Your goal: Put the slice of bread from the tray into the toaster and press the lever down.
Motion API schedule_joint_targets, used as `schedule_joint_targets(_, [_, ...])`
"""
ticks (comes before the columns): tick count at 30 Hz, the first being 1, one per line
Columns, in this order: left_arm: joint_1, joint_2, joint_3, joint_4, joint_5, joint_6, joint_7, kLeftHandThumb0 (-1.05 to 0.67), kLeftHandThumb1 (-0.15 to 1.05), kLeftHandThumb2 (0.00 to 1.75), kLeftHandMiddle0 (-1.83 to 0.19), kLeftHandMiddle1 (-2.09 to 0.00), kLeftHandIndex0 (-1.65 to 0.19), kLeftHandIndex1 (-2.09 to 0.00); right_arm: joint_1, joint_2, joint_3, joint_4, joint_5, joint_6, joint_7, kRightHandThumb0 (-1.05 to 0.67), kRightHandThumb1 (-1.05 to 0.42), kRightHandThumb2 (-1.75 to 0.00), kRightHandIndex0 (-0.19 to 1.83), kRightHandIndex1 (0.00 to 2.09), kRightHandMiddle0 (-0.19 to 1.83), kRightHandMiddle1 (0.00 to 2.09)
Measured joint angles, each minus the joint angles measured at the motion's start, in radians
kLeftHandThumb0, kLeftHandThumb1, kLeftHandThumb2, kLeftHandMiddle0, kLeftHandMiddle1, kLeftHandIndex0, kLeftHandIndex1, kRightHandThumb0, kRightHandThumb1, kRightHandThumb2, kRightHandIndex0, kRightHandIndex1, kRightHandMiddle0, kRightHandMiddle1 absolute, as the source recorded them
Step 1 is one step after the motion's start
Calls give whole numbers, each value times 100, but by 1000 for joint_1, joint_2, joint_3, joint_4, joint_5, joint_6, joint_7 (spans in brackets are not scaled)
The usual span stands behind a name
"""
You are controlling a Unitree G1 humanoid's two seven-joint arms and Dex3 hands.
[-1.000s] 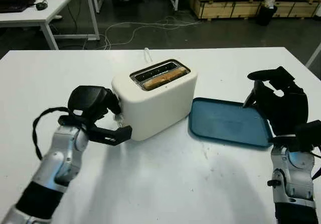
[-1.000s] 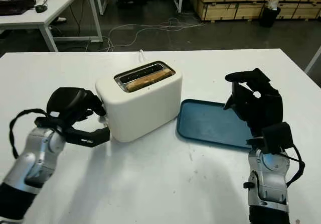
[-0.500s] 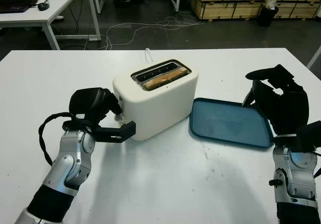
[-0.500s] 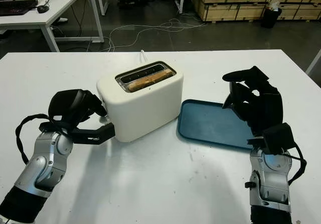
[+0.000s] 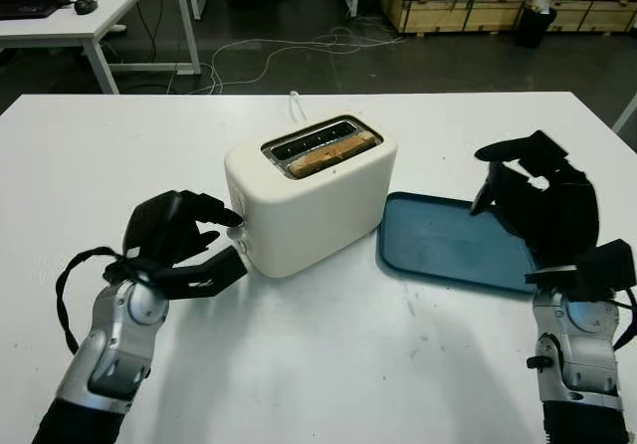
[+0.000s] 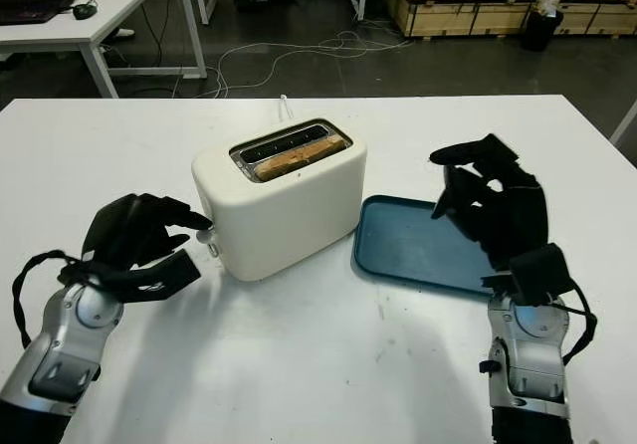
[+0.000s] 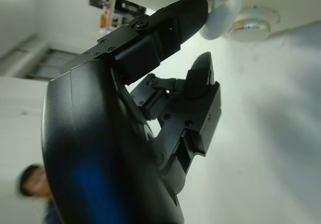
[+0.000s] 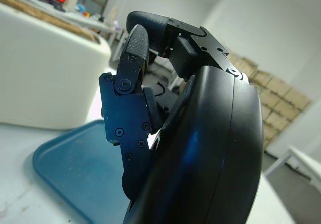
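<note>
The slice of browned bread (image 5: 325, 152) already sits in the front slot of the cream-white, rounded two-slot toaster (image 5: 309, 193), which stands on the white worktop (image 5: 328, 364) just beside the bare blue plastic tray (image 5: 453, 242). What has changed is at the toaster's end wall: half a second ago the black three-fingered left hand (image 5: 184, 247) was pushed up against that wall with one finger laid flat below the small white lever (image 6: 210, 235); now it has drawn back a little towards the robot and loosened, holding nothing, one fingertip (image 7: 188, 10) still touching the lever's knob, as the left wrist view shows. The bread sits about as high in the slot as it did before, so I cannot tell whether the lever has latched. The black right hand (image 6: 493, 210) hangs over the tray's near right part, its fingers curled around nothing, parked as before. Insertion looks finished; only the press is in doubt.
</note>
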Motion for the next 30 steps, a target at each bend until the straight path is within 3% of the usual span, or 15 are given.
schedule_joint_targets(4, [15, -39, 53, -8, -89, -7, -2, 23, 66, 129, -116, -175, -122, -11, -24, 2, 20, 86, -6, 22, 0, -30, -92, -42, 86, 175, 67, 159])
schedule_joint_targets(6, [19, -59, 75, -32, -97, 8, -1, 18, 77, 118, -113, -175, -117, -27, -39, 1, 27, 122, -11, 24, 2, -30, -92, -41, 85, 175, 65, 160])
schedule_joint_targets(9, [15, -85, 109, -114, -101, 68, -6, 14, 84, 106, -106, -175, -71, -124, -58, -6, 34, 143, -33, 54, 3, -30, -92, -39, 83, 175, 62, 161])
schedule_joint_targets(12, [-9, -96, 131, -197, -100, 125, -18, 11, 86, 96, -95, -175, -55, -153, -70, -29, 36, 144, -45, 98, 5, -28, -92, -38, 78, 175, 60, 159])
schedule_joint_targets(16, [-80, -114, 132, -296, -83, 149, -16, 8, 91, 87, -86, -175, -50, -169, -91, -68, 34, 145, -46, 155, 29, -30, -92, -38, 69, 175, 57, 157])
schedule_joint_targets(24, [-49, -152, 144, -332, -78, 177, 1, 8, 92, 84, -88, -175, -52, -175, -104, -139, 22, 125, -65, 215, 39, -27, -92, -39, 77, 175, 57, 169])
schedule_joint_targets(30, [-48, -118, 152, -371, -76, 236, -63, 18, 86, 83, -99, -175, -68, -175, -129, -221, 22, 104, -88, 222, 80, -27, -92, -43, 83, 175, 58, 174])
